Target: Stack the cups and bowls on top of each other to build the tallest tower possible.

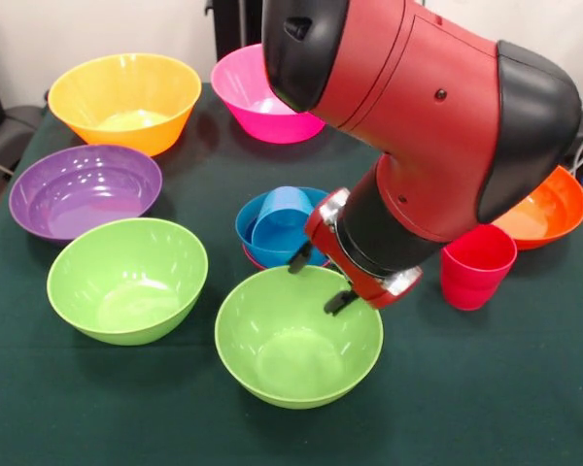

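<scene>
Nearest me sits a lime green bowl (298,337), and the gripper (320,281) hangs over its far rim, fingers spread and holding nothing. A second lime green bowl (127,280) sits beside it. Just behind the gripper is the tower (272,228): a light blue cup tipped inside a blue bowl, its near edge partly hidden. The arm (437,116) covers much of the orange bowl (549,209) behind the red-pink cup (477,265). Farther back are the purple bowl (85,191), yellow-orange bowl (124,102) and pink bowl (257,97). I see no writing.

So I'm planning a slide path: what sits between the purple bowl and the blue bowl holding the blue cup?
Nothing: in the front view only bare green cloth separates the purple bowl from the blue bowl.
</scene>
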Action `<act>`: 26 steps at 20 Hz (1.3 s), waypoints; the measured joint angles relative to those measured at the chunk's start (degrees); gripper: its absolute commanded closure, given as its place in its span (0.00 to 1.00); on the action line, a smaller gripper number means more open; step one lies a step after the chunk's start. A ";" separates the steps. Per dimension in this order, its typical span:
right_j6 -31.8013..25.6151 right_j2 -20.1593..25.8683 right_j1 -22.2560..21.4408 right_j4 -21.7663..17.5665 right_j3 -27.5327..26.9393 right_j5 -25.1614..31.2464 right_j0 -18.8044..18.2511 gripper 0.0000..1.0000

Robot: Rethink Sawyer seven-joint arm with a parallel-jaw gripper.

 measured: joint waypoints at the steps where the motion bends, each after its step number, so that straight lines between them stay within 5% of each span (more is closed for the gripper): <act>1: 0.00 0.38 0.02 0.14 -0.12 -0.36 -0.01 0.00; 16: 0.00 1.06 3.41 1.43 -3.47 -1.24 -1.21 0.00; 26: 0.00 3.10 -0.96 1.43 -0.06 -1.23 -0.05 0.00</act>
